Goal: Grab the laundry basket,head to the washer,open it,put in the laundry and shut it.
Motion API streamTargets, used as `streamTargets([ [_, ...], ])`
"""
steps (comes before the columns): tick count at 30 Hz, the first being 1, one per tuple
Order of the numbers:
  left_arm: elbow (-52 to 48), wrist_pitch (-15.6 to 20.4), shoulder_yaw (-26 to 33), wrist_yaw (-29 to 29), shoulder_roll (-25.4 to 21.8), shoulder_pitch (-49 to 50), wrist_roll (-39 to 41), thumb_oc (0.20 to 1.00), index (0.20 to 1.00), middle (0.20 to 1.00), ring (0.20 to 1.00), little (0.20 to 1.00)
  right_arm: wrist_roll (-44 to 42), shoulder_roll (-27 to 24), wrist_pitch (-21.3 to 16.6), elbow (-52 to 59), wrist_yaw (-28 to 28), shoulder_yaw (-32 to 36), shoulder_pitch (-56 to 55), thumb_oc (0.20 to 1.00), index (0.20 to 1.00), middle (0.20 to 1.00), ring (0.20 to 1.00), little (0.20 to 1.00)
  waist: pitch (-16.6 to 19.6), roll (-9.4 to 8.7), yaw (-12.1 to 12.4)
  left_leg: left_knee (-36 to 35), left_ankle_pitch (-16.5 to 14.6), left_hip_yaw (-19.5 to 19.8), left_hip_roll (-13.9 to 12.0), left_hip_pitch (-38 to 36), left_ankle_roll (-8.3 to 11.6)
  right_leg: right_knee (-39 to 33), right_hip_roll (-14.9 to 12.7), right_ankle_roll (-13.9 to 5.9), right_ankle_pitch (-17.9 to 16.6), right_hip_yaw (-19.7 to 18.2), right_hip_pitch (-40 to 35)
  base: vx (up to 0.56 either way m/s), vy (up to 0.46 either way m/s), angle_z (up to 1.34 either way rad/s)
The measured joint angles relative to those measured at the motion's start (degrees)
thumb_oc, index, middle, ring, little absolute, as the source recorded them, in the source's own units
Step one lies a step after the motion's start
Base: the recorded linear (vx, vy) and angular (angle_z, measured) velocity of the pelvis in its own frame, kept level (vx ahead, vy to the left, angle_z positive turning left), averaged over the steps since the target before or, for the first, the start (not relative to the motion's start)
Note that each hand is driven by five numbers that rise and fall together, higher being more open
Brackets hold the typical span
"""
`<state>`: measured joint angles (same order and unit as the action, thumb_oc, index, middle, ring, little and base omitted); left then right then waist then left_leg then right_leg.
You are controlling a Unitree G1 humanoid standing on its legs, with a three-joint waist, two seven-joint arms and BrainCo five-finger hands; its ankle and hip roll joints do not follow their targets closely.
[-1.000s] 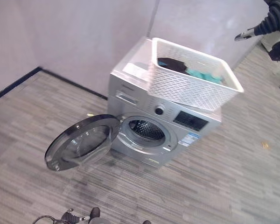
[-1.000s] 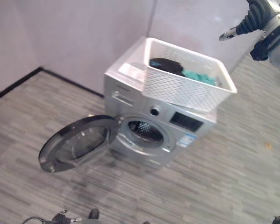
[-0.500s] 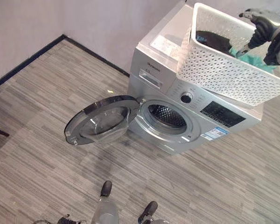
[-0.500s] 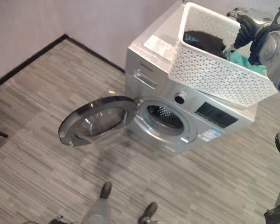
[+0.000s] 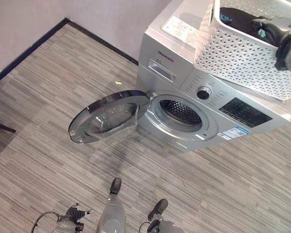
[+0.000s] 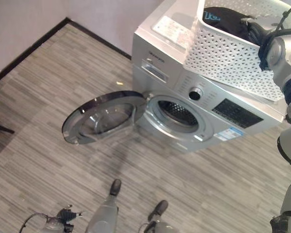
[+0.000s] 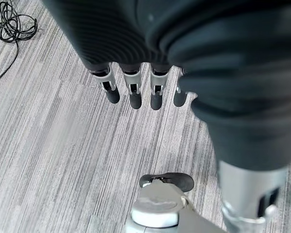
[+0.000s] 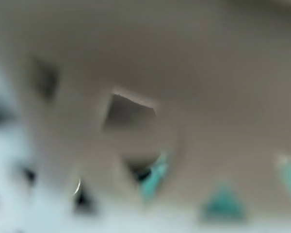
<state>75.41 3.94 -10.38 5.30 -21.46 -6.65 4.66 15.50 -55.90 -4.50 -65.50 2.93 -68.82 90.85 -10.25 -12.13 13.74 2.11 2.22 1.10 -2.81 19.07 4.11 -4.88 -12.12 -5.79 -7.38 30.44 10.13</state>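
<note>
Left eye view showed the basket [image 5: 242, 53] atop the washer [image 5: 184, 63], door [image 5: 109, 116] open; right hand [image 5: 271, 26] inside, grip unclear. Left hand [image 7: 136, 90] hung relaxed.

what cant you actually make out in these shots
- Right hand: it reaches into the white basket on the washer; its fingers are hidden behind the basket wall, so any grasp is unreadable.
- Right wrist view: a blur of basket lattice with teal patches; nothing else is identifiable.
- Laundry: dark cloth shows, the rest is mostly hidden by the right hand and basket wall.
- Drum: its depth is in shadow.
- Left hand hangs open over the floor.
</note>
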Motion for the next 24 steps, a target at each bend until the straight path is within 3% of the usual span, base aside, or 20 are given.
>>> streamTargets([
  [2, -0.3, 0.3, -2.3, -0.1, 0.4, -0.4, -0.1, 1.0, 1.0, 1.0, 1.0, 1.0, 0.1, 0.0, 0.4, -3.9, 1.6, -0.5, 0.2, 1.0, 1.0, 1.0, 1.0, 1.0, -0.1, 0.11, 1.5, -0.2, 0.0, 0.6, 0.1, 0.2, 0.02, 0.0, -0.1, 0.0, 0.1, 0.3, 0.0, 0.12, -0.051, 0.11],
  [12, -0.2, 0.4, -6.4, -1.5, 1.6, -2.4, -0.2, 1.0, 1.0, 1.0, 1.0, 1.0, 0.0, -1.8, 2.5, -7.8, 4.8, -1.6, 1.9, 1.0, 1.0, 1.0, 1.0, 1.0, 0.0, 0.18, 3.2, 1.6, 0.2, 3.7, 0.7, 3.8, 0.05, 0.0, 0.0, 0.0, 0.1, 1.7, 0.9, 0.05, -0.007, 0.15],
  [24, 0.0, -0.6, -6.6, -1.6, 1.8, -4.8, 0.0, 1.0, 1.0, 1.0, 1.0, 1.0, -1.7, -1.7, 3.1, -6.7, 3.9, 0.2, 2.9, 1.0, 1.0, 1.0, 1.0, 1.0, 0.3, 0.67, 3.2, 1.6, 0.9, 4.6, 1.0, 3.1, -0.09, 0.0, -0.2, -0.11, 0.1, 1.9, -0.3, -0.01, 0.006, 0.03],
])
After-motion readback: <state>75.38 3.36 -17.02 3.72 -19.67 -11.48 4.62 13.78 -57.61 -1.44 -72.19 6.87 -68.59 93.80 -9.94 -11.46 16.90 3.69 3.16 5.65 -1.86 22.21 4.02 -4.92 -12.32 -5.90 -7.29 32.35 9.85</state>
